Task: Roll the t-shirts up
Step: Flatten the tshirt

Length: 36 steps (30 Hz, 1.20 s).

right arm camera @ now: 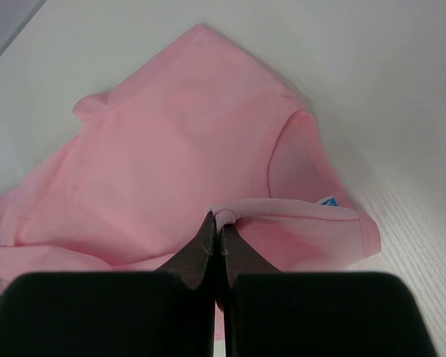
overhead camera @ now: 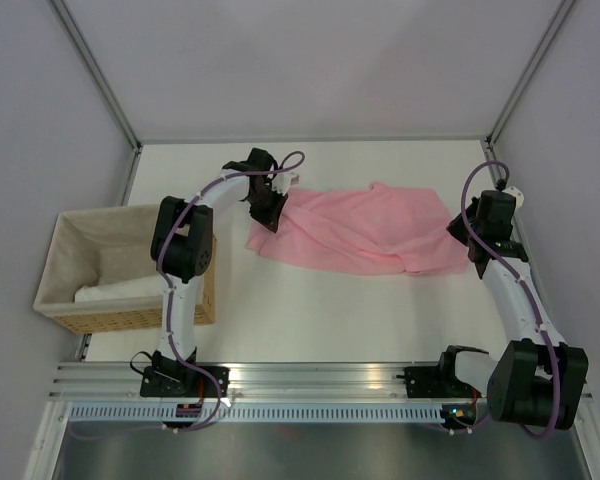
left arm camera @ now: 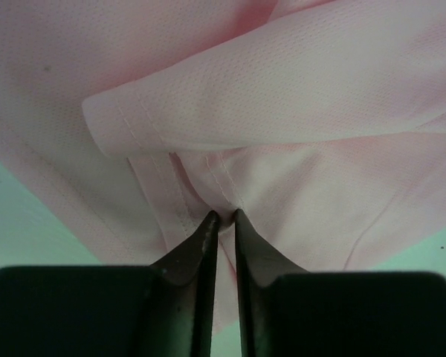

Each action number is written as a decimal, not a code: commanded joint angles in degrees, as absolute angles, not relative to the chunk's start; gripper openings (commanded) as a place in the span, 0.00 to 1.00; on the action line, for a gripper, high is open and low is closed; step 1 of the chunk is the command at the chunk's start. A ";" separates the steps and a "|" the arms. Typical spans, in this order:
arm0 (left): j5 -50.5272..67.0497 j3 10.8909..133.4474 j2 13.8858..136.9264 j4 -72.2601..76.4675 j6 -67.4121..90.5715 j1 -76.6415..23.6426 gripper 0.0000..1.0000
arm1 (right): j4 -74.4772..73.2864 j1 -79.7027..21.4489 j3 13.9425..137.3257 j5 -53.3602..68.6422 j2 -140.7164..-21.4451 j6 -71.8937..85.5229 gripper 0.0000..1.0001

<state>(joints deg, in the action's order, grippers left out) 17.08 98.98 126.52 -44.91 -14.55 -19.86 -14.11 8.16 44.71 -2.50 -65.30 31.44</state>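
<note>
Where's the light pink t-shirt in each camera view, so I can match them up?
Top external: the light-pink soft-fabric t-shirt lies spread right of centre, in the far half.
Left wrist: it fills the upper and middle frame, with a folded hem at centre.
Right wrist: it sits at centre and left.
Shared landmark: the white table bordering the shirt.

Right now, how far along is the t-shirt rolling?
Done: nothing is rolled yet. The pink t-shirt lies loosely spread and rumpled on the table. In hand: the left tool pinches a hem fold at the shirt's left end, and the right tool is shut on a fold at its right end. Left: flattening the shirt and the whole roll.
</note>
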 commanded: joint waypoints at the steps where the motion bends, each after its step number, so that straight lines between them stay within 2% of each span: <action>1: 19.51 100.63 126.39 -45.62 -15.38 -20.04 0.12 | -13.27 8.53 45.62 -3.43 -64.25 30.85 0.00; 5: 20.30 100.99 124.90 -44.57 -15.29 -20.04 0.11 | -13.18 8.44 45.44 -3.52 -63.90 30.85 0.00; 8: 20.92 100.90 123.05 -43.42 -15.20 -20.04 0.19 | -13.27 8.44 45.35 -3.52 -63.90 30.85 0.00; 12: 21.53 101.07 122.96 -43.15 -15.38 -20.04 0.21 | -13.36 8.52 45.26 -3.52 -63.81 30.85 0.00; 17: 20.04 100.28 124.01 -43.15 -15.38 -20.04 0.13 | -13.62 8.44 45.18 -3.87 -63.20 30.59 0.00; 20: 20.30 100.55 124.10 -43.07 -15.56 -20.04 0.02 | -13.71 8.44 45.35 -4.13 -62.93 30.41 0.00; 25: 19.34 100.55 122.44 -42.45 -15.38 -19.95 0.02 | -14.32 8.44 45.97 -3.52 -62.76 30.67 0.00; 36: 19.61 95.80 94.24 -39.37 -15.47 -15.39 0.02 | -21.35 11.68 58.16 -2.29 -55.29 31.11 0.00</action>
